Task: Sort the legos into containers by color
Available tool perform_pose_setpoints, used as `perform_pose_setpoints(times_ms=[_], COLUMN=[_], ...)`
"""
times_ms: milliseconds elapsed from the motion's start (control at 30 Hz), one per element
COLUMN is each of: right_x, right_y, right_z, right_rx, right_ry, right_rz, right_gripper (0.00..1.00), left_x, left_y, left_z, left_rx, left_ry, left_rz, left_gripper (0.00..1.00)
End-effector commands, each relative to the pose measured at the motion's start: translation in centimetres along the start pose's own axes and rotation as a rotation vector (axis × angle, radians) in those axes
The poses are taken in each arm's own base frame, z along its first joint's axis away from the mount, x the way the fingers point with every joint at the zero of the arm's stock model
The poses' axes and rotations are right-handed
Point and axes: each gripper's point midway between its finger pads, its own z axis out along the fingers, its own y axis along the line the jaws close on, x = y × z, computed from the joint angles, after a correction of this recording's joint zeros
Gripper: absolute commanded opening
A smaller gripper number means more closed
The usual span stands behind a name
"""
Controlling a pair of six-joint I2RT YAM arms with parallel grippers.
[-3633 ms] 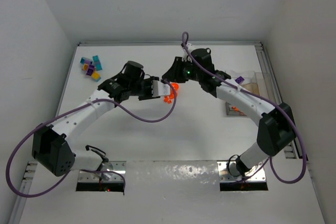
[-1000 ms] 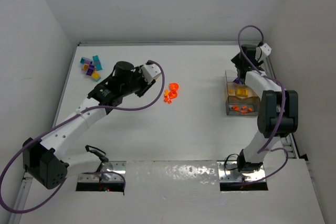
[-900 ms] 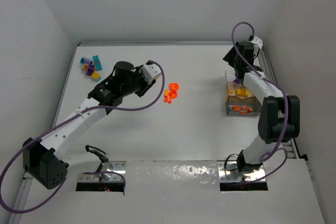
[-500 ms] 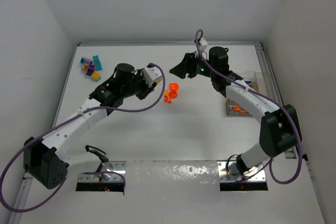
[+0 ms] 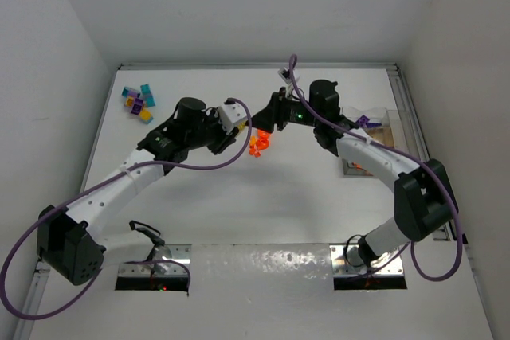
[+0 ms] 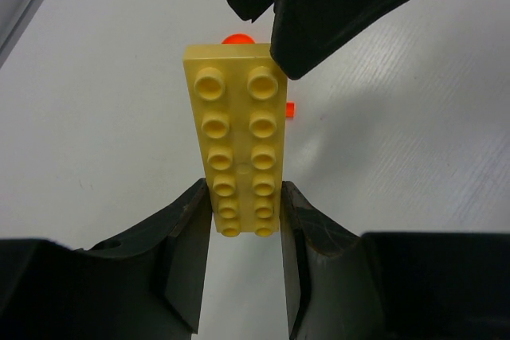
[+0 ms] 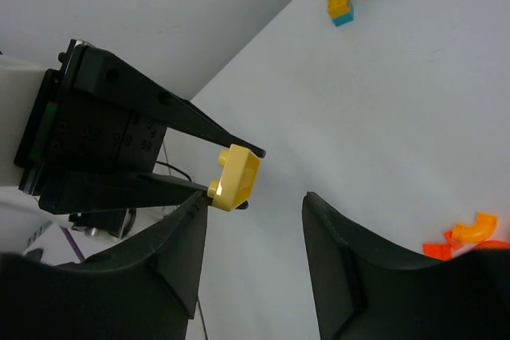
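Above the middle of the counter (image 5: 239, 220), the left fingers (image 6: 185, 252) are pinching a long yellow brick (image 6: 237, 141) by its near end, studs up. The right fingers (image 7: 339, 260) are standing spread and empty near its far end. Judged step: an arm-to-arm handover. The next move is calling for the right fingers to clamp the free end squarely before the left lets go, then carry it to the containers (image 5: 386, 123) at far right.
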Motion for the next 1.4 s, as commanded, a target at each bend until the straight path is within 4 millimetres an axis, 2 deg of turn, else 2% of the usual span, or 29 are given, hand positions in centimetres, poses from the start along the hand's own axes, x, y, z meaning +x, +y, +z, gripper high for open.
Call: perform_pose_setpoints(times_ms=[0,167,300,400,433,467,533,567,600,633,700,733,767,800,833,867,900,933,967,1000,1067,1133,1167,1200,1233,1267,1300,1333,1367], right_x=[-1.7,-1.4,-1.4,-1.5,-1.4,-1.5,-1.4,-1.5,-1.6,-2.0,-2.0,-3.3,-2.6,-2.9,-3.9,-4.0,-3.5,-3.8,-2.4,-2.6,-1.5,-0.5,0.4,0.7,1.2,1.8,2.0,2.4,2.6], right_y=[2.5,3.3,3.0,2.6,2.4,2.3,1.4,1.0,0.1,-1.2,-3.2,-5.4,-7.0,-8.2,-11.2,-12.2,-14.7,-15.6,-16.6,-18.1,-19.9,-20.9,-21.6,-22.0,-22.4,-22.8,-23.0,-23.3,-23.5], right_z=[-0.1,1.2,2.3,2.5,2.5,2.5,2.3,2.2,1.9,1.3,0.0,-2.0,-3.2,-4.6,-7.6,-9.4,-12.5,-14.4,-16.1,-18.9,-23.3,-25.9,-27.9,-28.8,-30.0,-31.1,-31.7,-32.5,-32.8], right_rx=[-0.063,-0.087,-0.070,-0.046,-0.036,-0.027,0.017,0.037,0.075,0.112,0.165,0.216,0.257,0.294,0.392,0.443,0.548,0.615,0.690,0.768,0.904,0.989,1.047,1.080,1.130,1.174,1.202,1.246,1.261], right_ry=[-0.054,-0.044,-0.056,-0.063,-0.061,-0.064,-0.061,-0.066,-0.075,-0.086,-0.100,-0.147,-0.159,-0.192,-0.257,-0.282,-0.293,-0.314,-0.289,-0.326,-0.361,-0.397,-0.418,-0.430,-0.445,-0.450,-0.455,-0.458,-0.458], right_rz=[-0.064,-0.073,-0.052,-0.049,-0.043,-0.042,-0.022,-0.019,-0.003,0.021,0.103,0.137,0.188,0.247,0.291,0.319,0.384,0.380,0.432,0.456,0.540,0.608,0.658,0.673,0.687,0.710,0.713,0.723,0.726], right_gripper=[0.50,0.44,0.37,0.21,0.09,0.02,0.00,0.00,0.00,0.00,0.00,0.00,0.00,0.00,0.00,0.00,0.00,0.00,0.00,0.00,0.00,0.00,0.00,0.00,0.00,0.00,0.00,0.00,0.00], left_x=[-2.3,-2.4,-2.6,-2.8,-2.8,-2.8,-2.7,-2.7,-2.6,-2.4,-2.1,-2.1,-2.0,-1.6,-1.5,-1.1,-0.4,0.6,1.7,3.2,6.6,9.4,10.9,12.5,12.7,13.8,15.4,14.5,14.7], left_y=[0.6,0.7,0.9,1.1,1.2,1.2,1.4,1.6,2.0,2.0,2.2,2.4,2.9,3.1,3.4,4.0,4.0,4.8,5.0,5.0,5.4,6.0,5.7,5.7,6.7,6.4,6.5,7.3,7.8], left_z=[-0.4,-0.2,-0.1,-0.2,-0.2,-0.2,-0.2,-0.2,-0.4,-0.3,-0.5,-0.8,-0.9,-1.1,-1.3,-1.6,-1.7,-2.0,-2.1,-2.0,-2.4,-2.6,-2.9,-2.8,-3.0,-3.6,-3.3,-3.6,-3.1], left_rx=[-0.003,-0.002,-0.012,-0.021,-0.024,-0.025,-0.038,-0.053,-0.080,-0.090,-0.110,-0.125,-0.163,-0.181,-0.203,-0.249,-0.266,-0.334,-0.364,-0.389,-0.473,-0.510,-0.502,-0.497,-0.502,-0.476,-0.448,-0.441,-0.439], left_ry=[-0.066,-0.066,-0.073,-0.074,-0.073,-0.073,-0.072,-0.075,-0.072,-0.074,-0.069,-0.070,-0.064,-0.051,-0.043,-0.027,-0.001,0.032,0.067,0.120,0.221,0.297,0.349,0.409,0.429,0.509,0.601,0.633,0.663], left_rz=[-0.006,0.013,0.016,0.024,0.025,0.026,0.017,-0.011,-0.025,-0.036,-0.056,-0.066,-0.097,-0.114,-0.130,-0.163,-0.185,-0.240,-0.268,-0.297,-0.371,-0.431,-0.453,-0.482,-0.523,-0.544,-0.558,-0.554,-0.551], left_gripper=[0.00,0.00,0.00,0.00,0.00,0.00,0.00,0.08,0.63,0.99,1.00,1.00,1.00,1.00,1.00,1.00,1.00,1.00,1.00,1.00,1.00,1.00,1.00,1.00,1.00,1.00,1.00,0.99,0.98])
